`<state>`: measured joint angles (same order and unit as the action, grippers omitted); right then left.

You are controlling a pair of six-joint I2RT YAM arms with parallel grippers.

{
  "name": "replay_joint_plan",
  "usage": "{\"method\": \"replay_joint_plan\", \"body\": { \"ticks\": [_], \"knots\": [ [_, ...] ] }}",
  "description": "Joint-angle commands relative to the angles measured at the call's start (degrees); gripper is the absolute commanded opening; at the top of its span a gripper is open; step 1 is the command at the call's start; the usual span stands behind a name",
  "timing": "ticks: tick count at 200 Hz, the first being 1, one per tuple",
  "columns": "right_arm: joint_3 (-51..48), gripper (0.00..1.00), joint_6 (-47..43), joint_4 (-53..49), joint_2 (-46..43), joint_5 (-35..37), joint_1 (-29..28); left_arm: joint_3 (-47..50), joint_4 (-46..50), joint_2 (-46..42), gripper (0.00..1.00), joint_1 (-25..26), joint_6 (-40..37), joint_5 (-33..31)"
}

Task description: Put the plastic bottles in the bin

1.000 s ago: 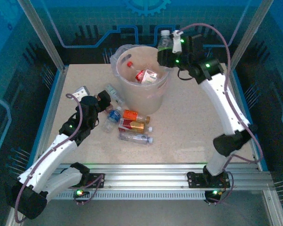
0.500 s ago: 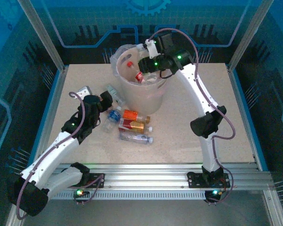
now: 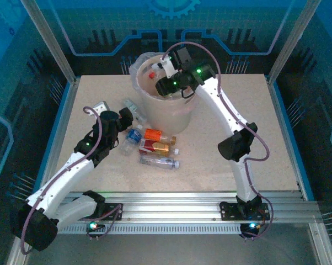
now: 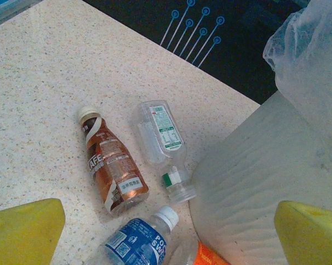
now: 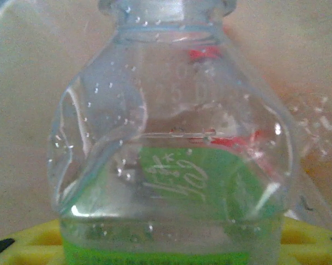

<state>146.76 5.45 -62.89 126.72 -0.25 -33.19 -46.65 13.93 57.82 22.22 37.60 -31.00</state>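
The right fingers hold the green-labelled bottle between them, neck pointing away into the bin beyond; open them fully there so it drops clear of the liner. The left fingers stand wide, loose bottles on the bench just ahead.

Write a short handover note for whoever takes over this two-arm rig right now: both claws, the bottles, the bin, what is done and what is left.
Left claw: open and empty, hovering over the bottles beside the bin.
Right claw: above the bin's mouth, with the green-label bottle between its fingers. How firm the grip is cannot be told.
Done: a red-capped bottle lies in the bin.
Left: drop the green-label bottle. Then clear the table of the brown coffee bottle, white-label bottle, blue-label bottle, orange-label bottle, red-label bottle and clear bottle.
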Motion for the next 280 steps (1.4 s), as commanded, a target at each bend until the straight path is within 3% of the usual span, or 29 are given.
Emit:
{"method": "replay_joint_plan", "body": {
  "ticks": [1, 69, 78, 143, 196, 239, 280],
  "knots": [
    [1.15, 0.61, -1.59, -1.28, 1.05, 1.74, -0.52, -0.86, 0.73, 0.27, 0.99, -0.58, 0.36, 0.86],
    [3.92, 0.91, -1.85, -1.62, 0.57, 2.74, -0.65, -1.33, 1.34, 1.04, 0.99, -0.96, 0.13, 1.71],
    [4.31, 1.00, -1.94, -1.62, 0.17, 3.23, -0.62, -1.34, 1.41, 1.23, 0.99, -1.04, 0.02, 1.89],
    [4.80, 1.00, 0.18, -2.80, -5.47, 8.45, -0.67, -2.97, 4.95, 4.45, 0.99, -2.33, 0.34, 4.52],
    [-2.29, 1.00, 4.01, -3.72, -12.74, 17.41, -0.56, -2.15, 5.44, 6.98, 0.99, -5.61, 2.94, 8.37],
    [-13.49, 1.00, 8.66, -2.92, -21.52, 25.09, -0.14, -0.94, 4.39, 10.43, 0.99, -10.20, 4.91, 13.34],
    [-30.92, 1.00, 13.93, 0.84, -32.76, 27.12, 1.99, -1.69, 1.51, 16.27, 0.99, -14.09, 5.11, 16.74]
  ]
}}
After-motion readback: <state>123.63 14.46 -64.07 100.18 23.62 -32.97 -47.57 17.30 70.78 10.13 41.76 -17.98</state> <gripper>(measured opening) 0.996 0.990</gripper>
